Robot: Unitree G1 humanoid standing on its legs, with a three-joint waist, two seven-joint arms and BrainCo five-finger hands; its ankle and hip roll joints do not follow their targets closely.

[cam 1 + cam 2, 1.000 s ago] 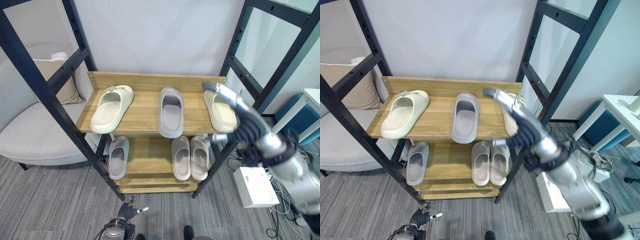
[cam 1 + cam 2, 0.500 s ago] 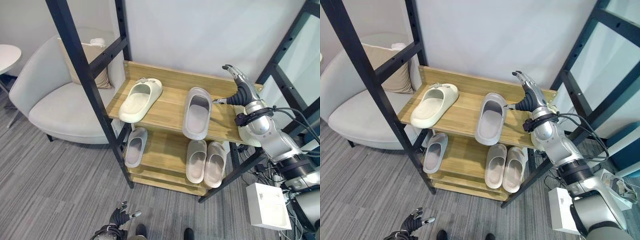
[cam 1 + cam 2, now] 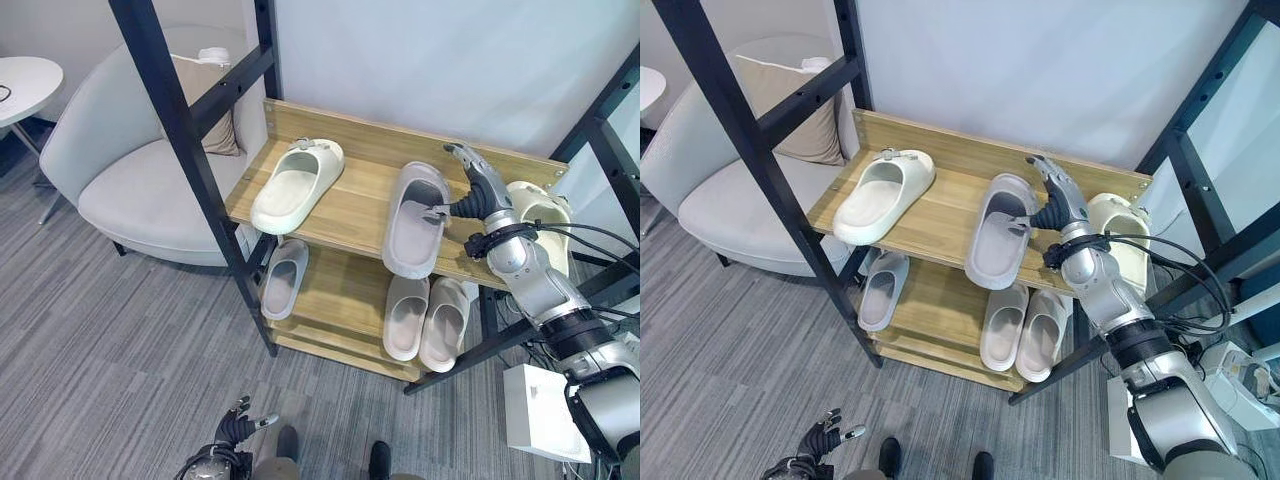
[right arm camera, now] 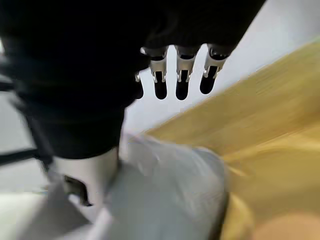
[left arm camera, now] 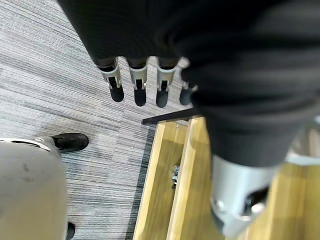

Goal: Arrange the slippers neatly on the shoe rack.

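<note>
Grey, the middle slipper [image 3: 414,218] on the rack's top shelf [image 3: 350,205] lies with its heel overhanging the front edge, which is probably why the right hand [image 3: 472,190] sits at its 3 o'clock side. That hand's fingers are straight and relaxed, thumb reaching toward the slipper's strap, grasping nothing. One cream slipper [image 3: 295,186] lies angled at the shelf's 9 o'clock end, another [image 3: 541,220] at its 3 o'clock end behind the forearm. On the lower shelf a grey slipper [image 3: 284,278] lies apart from a beige pair [image 3: 427,316]. Down by the carpet, the left hand [image 3: 237,428] hangs with fingers loose and empty.
</note>
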